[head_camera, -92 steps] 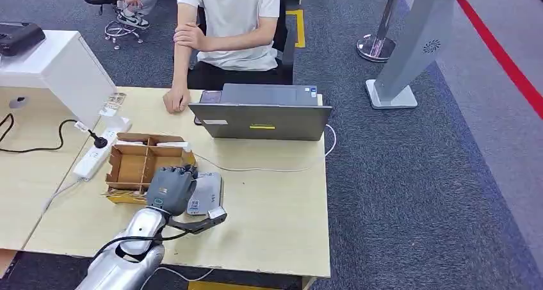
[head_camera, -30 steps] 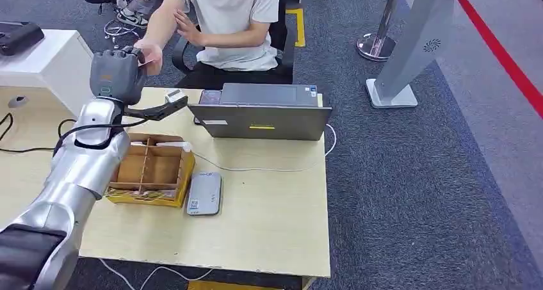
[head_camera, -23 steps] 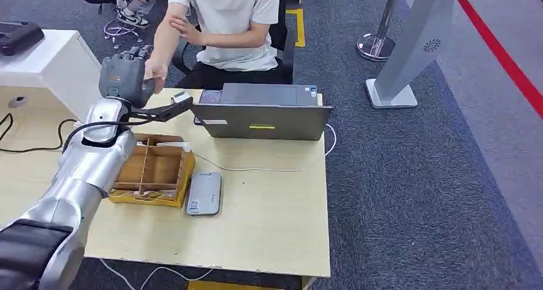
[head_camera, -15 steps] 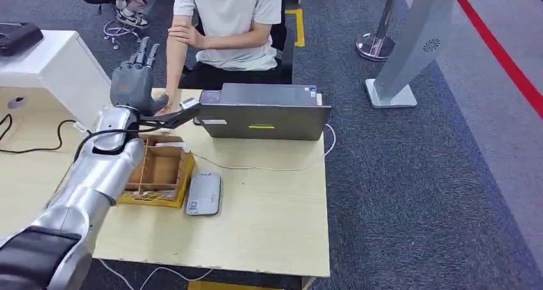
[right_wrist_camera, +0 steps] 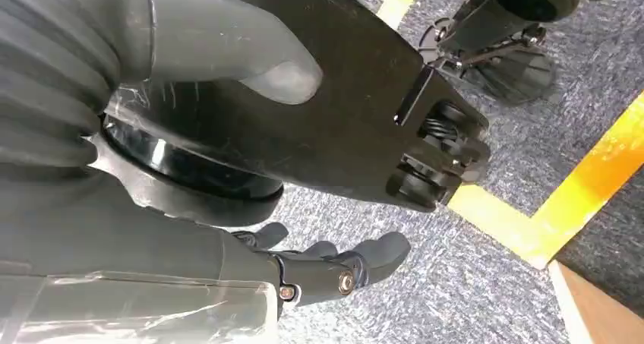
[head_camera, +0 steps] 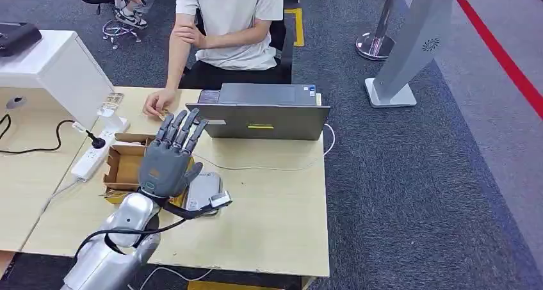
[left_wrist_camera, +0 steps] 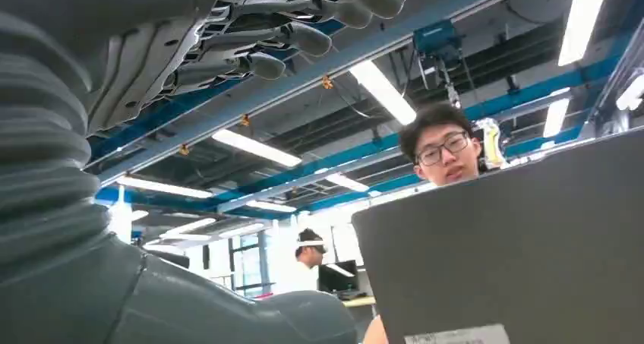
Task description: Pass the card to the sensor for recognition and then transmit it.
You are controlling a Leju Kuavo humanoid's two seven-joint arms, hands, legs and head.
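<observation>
The sensor (head_camera: 206,191) is a flat grey reader with rounded corners, lying on the counter (head_camera: 269,213) just beside the cardboard divider box (head_camera: 125,165), its near-left part hidden behind the left hand (head_camera: 170,162). The card (head_camera: 164,113) shows as a small pale sliver under the person's hand (head_camera: 155,102) at the counter's far edge, too small to make out.

The robot's polished silver left arm (head_camera: 112,251) ended in a matte grey left hand (head_camera: 169,162) with darker segmented fingers (head_camera: 182,127). A black cable (head_camera: 131,232) looped along the forearm, and a grey ribbed cover (left_wrist_camera: 42,162) ringed the wrist.
</observation>
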